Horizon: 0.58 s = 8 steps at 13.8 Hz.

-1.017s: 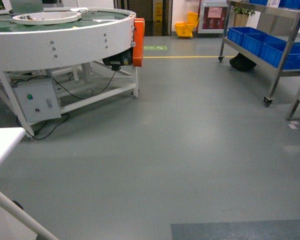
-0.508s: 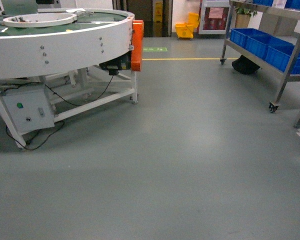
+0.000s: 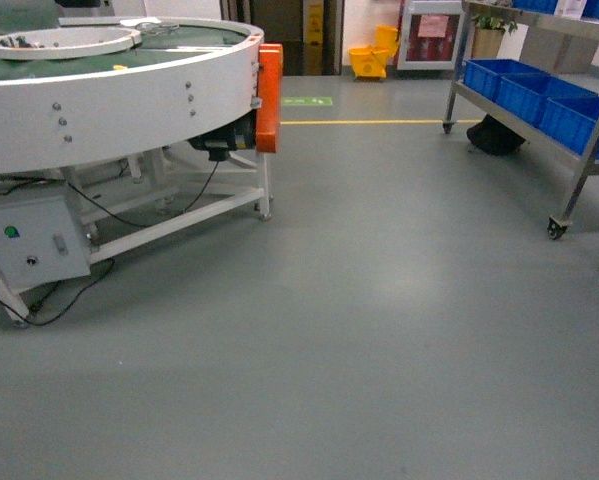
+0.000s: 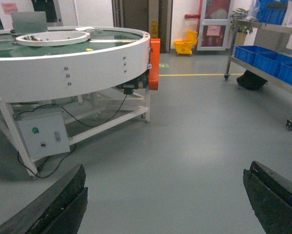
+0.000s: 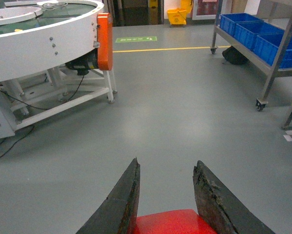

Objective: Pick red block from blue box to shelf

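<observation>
Head view: we see the shelf point(image 3: 569, 110) at right across grey floor point(image 3: 379, 330), no arms. Left wrist view: our left end effector point(image 4: 165, 204) gapes wide, empty. Right wrist view: our right end effector point(image 5: 167, 195) grips the red block point(image 5: 167, 222) between its fingers.

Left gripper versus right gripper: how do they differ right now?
The left gripper has its jaws spread wide with nothing between them; the right gripper has its jaws much closer together, pressed on the red block. Through the left one's gap you see only bare grey floor; the right one's gap is filled at the bottom by red. Both have dark, worn fingers and face the shelf side of the room.
</observation>
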### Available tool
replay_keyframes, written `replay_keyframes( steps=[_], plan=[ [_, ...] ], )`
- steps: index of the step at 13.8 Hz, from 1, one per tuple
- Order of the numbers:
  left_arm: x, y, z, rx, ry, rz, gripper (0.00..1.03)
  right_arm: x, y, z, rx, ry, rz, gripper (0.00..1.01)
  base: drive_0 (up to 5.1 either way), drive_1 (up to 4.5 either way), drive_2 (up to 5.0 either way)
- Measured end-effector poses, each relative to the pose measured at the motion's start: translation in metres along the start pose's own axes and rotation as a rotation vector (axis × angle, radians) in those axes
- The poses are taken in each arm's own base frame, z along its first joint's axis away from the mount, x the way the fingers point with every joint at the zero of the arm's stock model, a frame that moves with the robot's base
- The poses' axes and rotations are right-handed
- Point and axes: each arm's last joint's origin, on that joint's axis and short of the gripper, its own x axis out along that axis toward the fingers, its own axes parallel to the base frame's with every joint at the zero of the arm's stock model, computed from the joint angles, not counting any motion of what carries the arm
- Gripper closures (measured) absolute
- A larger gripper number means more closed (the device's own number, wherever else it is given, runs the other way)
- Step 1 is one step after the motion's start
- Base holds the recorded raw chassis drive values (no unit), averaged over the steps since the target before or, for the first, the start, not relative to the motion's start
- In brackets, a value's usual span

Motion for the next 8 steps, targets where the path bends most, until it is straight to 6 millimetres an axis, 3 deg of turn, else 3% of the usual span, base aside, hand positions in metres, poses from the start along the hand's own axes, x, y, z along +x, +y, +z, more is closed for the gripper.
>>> replay_keyframes(
  steps=[8],
  plan=[
    [0.0, 0.0002, 0.0004, 0.0, -0.004, 0.003, 0.05, 0.0, 0.0001, 0.0001, 0.0, 0.0, 0.003, 0.73, -0.1, 4.19, -4.5]
  ],
)
